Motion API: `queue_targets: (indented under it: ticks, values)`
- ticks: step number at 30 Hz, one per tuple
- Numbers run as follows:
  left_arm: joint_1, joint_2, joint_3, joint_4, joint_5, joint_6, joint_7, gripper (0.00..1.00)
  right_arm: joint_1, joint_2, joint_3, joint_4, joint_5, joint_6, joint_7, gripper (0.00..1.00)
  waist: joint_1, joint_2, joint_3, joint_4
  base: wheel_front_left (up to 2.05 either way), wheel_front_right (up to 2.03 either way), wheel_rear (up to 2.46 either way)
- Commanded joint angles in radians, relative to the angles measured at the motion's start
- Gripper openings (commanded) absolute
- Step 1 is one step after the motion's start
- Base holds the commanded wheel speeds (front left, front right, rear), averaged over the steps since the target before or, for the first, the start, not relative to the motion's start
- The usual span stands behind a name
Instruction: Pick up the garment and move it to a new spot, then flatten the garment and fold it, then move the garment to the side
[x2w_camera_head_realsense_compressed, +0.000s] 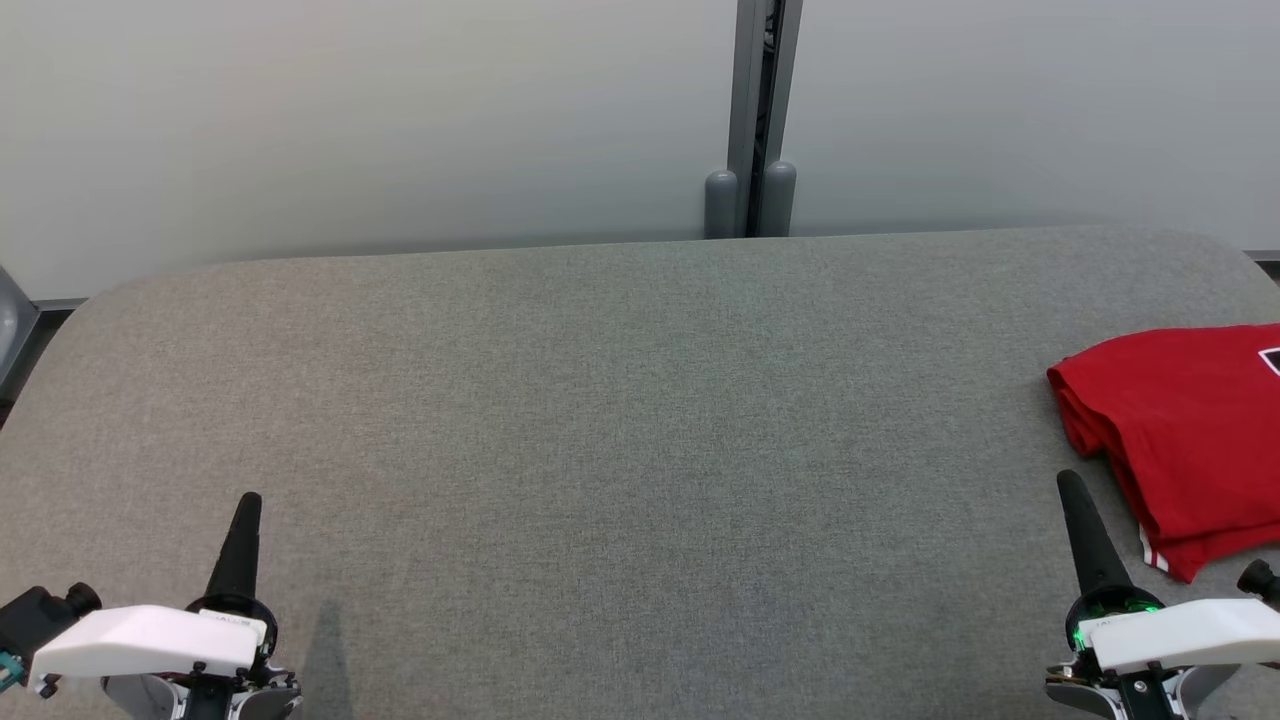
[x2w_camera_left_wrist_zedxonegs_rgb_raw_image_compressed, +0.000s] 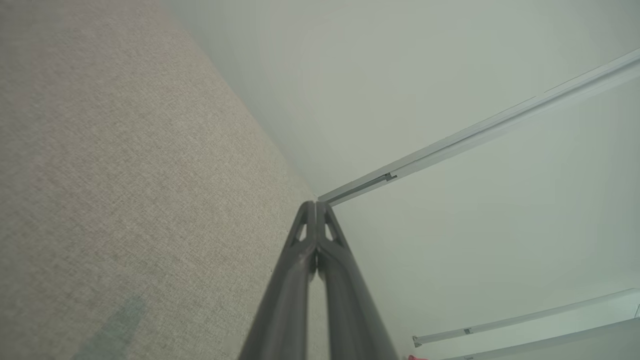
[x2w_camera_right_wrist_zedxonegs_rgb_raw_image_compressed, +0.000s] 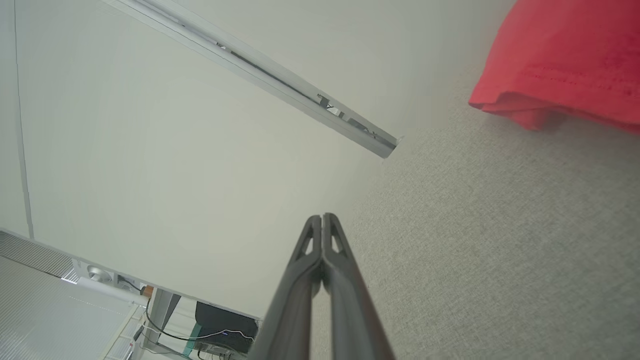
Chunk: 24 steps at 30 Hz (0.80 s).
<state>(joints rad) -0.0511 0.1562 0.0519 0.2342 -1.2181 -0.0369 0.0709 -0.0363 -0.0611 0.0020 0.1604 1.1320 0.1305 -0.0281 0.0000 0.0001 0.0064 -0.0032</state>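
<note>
The red garment (x2w_camera_head_realsense_compressed: 1185, 430) lies folded at the right edge of the table (x2w_camera_head_realsense_compressed: 620, 420). The left gripper (x2w_camera_head_realsense_compressed: 248, 505) and right gripper (x2w_camera_head_realsense_compressed: 1070, 488) rest over the table's near edge, jaws pressed together and empty. Judgement: moving, folding and setting aside appear complete, and no step evidently remains.

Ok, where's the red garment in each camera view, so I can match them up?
Head view: red garment at the right edge, lying on the grey table.
Left wrist view: just a red speck at the bottom edge, probably it.
Right wrist view: top right corner.
Shared landmark: the metal wall strip, in all three.
</note>
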Motion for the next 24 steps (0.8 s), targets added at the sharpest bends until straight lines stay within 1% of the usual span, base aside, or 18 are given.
queue_targets:
  ticks: [1,24]
  values:
    - [-0.038,0.004,0.016,-0.003,-0.021,-0.010,0.009,0.00,-0.025,-0.003,-0.004,-0.001,0.027,0.000,-0.006,0.00,0.0000,-0.0001,0.000,0.000,0.00,0.00,0.00]
    - [-0.091,-0.035,0.093,0.047,-0.194,-0.051,0.086,0.00,-0.065,0.003,0.010,0.051,0.246,0.000,-0.010,0.00,0.0000,-0.0001,-0.001,0.001,0.00,0.00,0.00]
